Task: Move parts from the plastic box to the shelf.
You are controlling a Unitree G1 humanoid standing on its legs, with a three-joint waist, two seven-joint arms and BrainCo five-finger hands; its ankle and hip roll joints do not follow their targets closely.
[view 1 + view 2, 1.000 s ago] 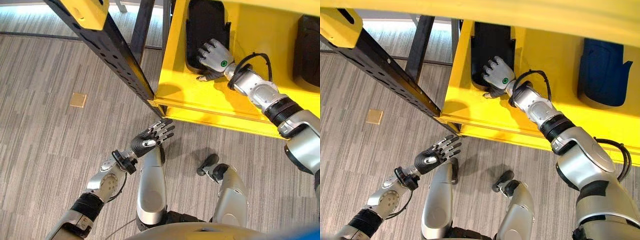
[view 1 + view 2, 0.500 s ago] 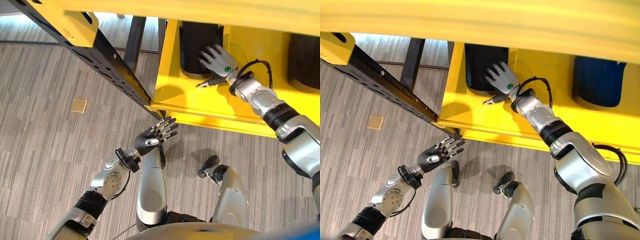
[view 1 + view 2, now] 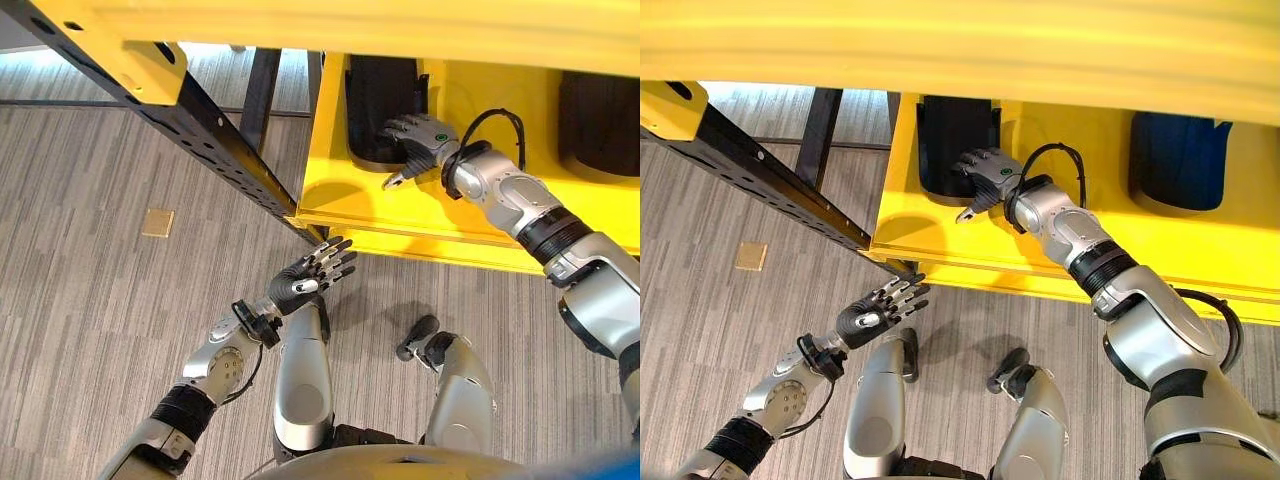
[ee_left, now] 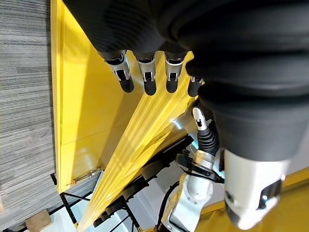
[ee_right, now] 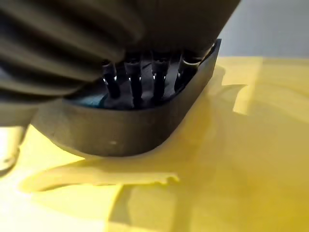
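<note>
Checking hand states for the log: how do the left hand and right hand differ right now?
The left hand hangs over the floor in front of the yellow shelf, touching nothing; the right hand reaches onto the shelf. The left hand's fingers are straight and spread; the right hand's fingers lie over the edge of a black part on the shelf, thumb held apart. Both are open.

A warehouse or workshop storage area is suggested by a yellow steel shelf [image 3: 400,215] on black perforated uprights [image 3: 215,150], dark moulded parts [image 3: 378,95] stored on it, and grey striped carpet flooring [image 3: 90,300].
</note>
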